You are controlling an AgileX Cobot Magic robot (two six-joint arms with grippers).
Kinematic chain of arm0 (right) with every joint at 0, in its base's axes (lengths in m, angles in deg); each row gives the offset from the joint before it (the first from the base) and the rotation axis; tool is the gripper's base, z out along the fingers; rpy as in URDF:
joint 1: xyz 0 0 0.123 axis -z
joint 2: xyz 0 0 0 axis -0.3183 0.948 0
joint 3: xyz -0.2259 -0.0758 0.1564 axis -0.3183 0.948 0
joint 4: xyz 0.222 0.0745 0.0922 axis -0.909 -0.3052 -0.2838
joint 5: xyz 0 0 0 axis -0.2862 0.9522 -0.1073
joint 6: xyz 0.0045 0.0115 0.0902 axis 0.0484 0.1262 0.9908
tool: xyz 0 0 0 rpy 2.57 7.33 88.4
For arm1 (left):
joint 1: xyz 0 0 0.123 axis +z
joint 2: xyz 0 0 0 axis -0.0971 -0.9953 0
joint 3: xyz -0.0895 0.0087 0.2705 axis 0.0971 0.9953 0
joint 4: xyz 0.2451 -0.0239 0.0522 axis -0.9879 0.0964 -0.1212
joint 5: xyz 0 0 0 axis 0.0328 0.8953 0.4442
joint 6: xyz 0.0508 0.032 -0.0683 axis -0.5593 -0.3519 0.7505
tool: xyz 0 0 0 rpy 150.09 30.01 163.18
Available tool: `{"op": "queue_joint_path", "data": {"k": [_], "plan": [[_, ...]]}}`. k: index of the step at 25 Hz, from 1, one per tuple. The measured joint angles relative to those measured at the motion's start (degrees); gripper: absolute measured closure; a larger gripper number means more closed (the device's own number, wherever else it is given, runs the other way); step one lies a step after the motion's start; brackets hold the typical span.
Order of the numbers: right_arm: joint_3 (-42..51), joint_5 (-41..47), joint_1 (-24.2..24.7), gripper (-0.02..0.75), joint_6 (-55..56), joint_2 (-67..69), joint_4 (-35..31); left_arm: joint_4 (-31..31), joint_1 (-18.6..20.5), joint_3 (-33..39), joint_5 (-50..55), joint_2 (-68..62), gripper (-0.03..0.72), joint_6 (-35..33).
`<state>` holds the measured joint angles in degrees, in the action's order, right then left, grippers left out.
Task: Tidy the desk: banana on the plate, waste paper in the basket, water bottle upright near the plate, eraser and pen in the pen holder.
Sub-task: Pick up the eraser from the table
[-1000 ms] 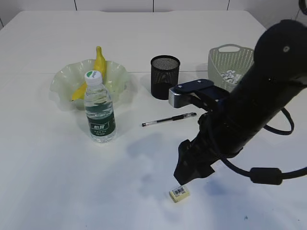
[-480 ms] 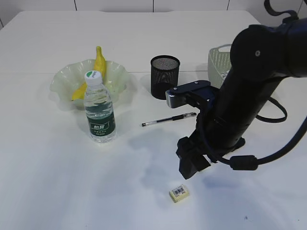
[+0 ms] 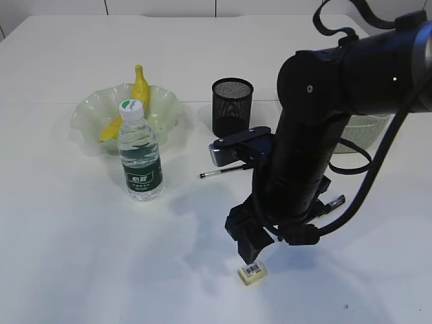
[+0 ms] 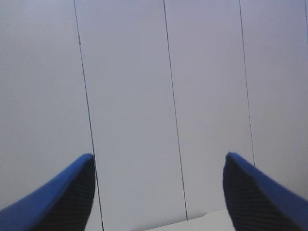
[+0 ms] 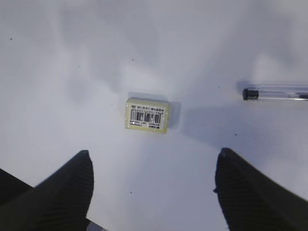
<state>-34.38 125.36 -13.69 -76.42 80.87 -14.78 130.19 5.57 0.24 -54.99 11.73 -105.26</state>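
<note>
Nearest the camera, the eraser (image 3: 252,272) lies flat on the desk (image 3: 81,256), barcode sticker up. The right gripper (image 3: 251,248) hangs just above it with fingers (image 5: 62,190) spread wide and empty; in the wrist view the eraser (image 5: 147,115) sits ahead of the gap, touched by neither finger. Behind the arm the pen (image 3: 223,171) lies on the desk, partly hidden. To the left the bottle (image 3: 140,154) stands upright just in front of the plate (image 3: 91,111), which holds the banana (image 3: 138,91). The holder (image 3: 232,108) stands farther back, the basket (image 3: 368,125) mostly hidden behind the arm. The left gripper (image 4: 159,192) is released, holding nothing, pointed at a panelled wall (image 4: 144,72).
</note>
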Motion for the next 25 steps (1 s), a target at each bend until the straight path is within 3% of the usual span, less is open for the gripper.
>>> {"op": "queue_joint_path", "data": {"k": [12,25], "plan": [[-0.85,1.17,-0.71,0.154,3.02,4.72,1.44,0.00,0.00,0.00,0.00,0.00,0.099,0.00],[-4.48,0.62,-2.54,0.154,3.36,7.78,-1.51,0.00,0.00,0.00,0.00,0.00,0.099,0.00]]}}
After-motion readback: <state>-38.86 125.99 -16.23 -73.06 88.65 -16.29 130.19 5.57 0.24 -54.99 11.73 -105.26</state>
